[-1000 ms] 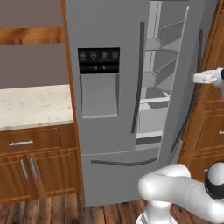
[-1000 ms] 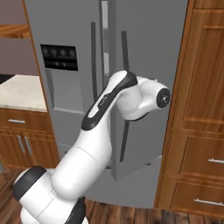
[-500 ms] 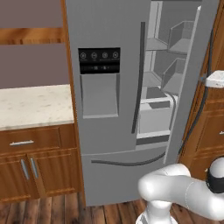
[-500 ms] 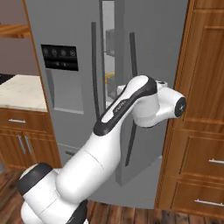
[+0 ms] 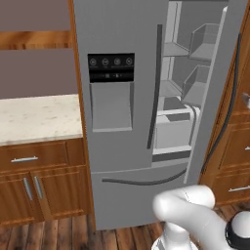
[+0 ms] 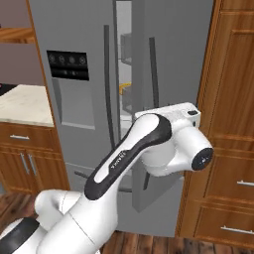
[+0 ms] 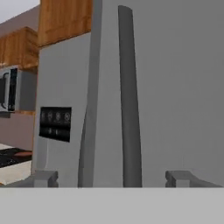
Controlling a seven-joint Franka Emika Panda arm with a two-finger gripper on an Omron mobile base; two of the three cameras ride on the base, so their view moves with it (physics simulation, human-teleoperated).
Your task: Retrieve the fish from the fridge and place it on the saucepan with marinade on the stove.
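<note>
Facing the fridge, right door ajar, shelves showing | my gripper spread wide, its dark handle between the fingers, untouched

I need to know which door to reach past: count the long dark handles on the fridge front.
2. The left door's handle runs beside the dispenser panel; the right door's handle is on the door swung open. A curved lower drawer handle is separate.

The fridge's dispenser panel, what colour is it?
Black, on the grey steel fridge; the dispenser panel shows best in the left base view.
</note>
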